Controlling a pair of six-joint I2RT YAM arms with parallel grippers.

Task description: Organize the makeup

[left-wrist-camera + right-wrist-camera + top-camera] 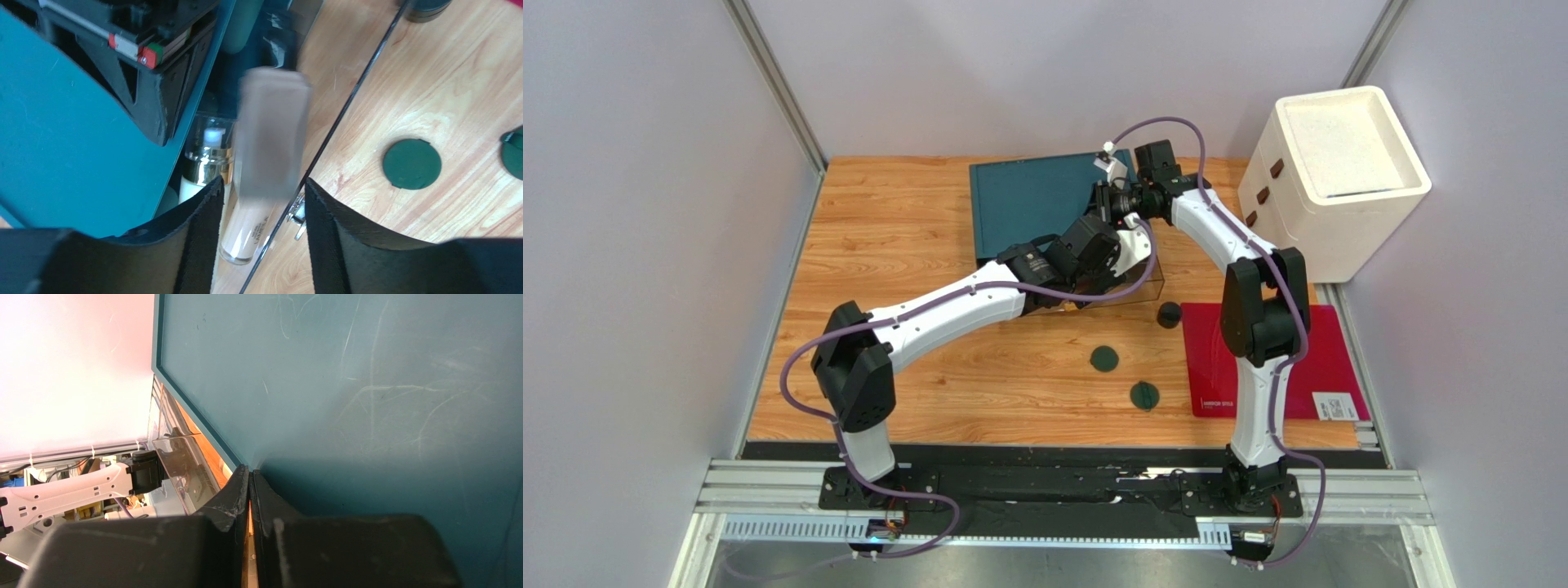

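Light wood-grain table fills the centre of the top view. Plain grey walls at left, back and right. Aluminium posts in the upper corners. White drawer cabinet at upper right, beside the table edge. Metal rail along the bottom. Even, soft light.

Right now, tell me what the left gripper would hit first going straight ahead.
Likely the blurred beige tube, right ahead of the open left gripper. Beyond it lie a second tube and a gold-capped bottle. Depth is unclear.
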